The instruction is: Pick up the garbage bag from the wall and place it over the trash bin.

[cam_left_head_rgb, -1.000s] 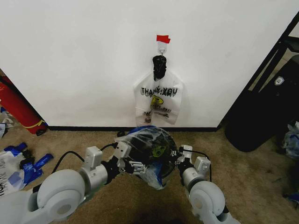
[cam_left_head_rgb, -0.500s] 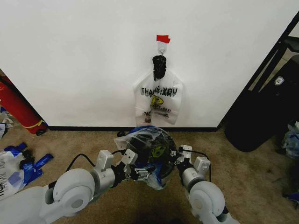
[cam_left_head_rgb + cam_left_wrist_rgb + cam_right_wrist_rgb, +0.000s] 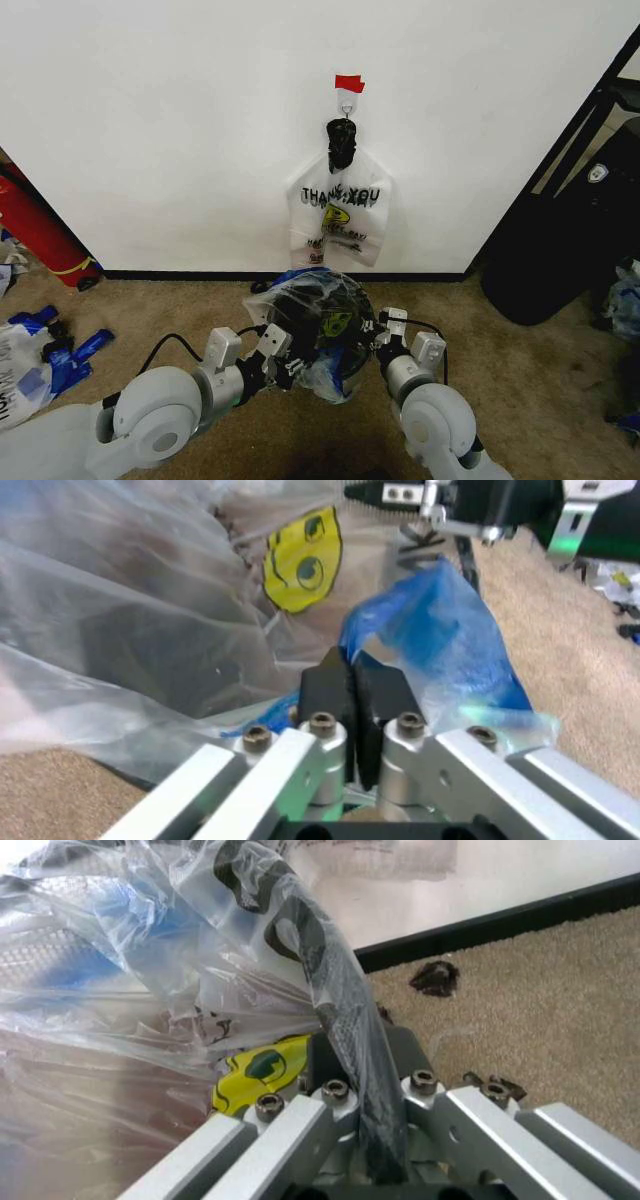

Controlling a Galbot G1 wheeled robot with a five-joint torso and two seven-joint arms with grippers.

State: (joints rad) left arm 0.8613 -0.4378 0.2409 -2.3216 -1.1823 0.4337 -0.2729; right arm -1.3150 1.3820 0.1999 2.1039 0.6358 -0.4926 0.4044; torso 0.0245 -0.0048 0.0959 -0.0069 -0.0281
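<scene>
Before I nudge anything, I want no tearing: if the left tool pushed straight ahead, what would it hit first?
Probably the garbage bag itself: the left tool is shut on its blue handle, with the clear plastic directly beyond. The right tool lies farther along, though depth is unclear.

The translucent white bag (image 3: 338, 222) hanging on the wall (image 3: 180, 130) carries "THANK YOU" in black capitals across its upper part, above a yellow-and-black emblem and several lines of print too small to read. The garbage bag (image 3: 318, 318) bears a yellow smiley-face print, seen in the left wrist view (image 3: 300, 566); no words can be read beside it. A small round badge (image 3: 597, 172) on the black bulk at the right is illegible.
</scene>
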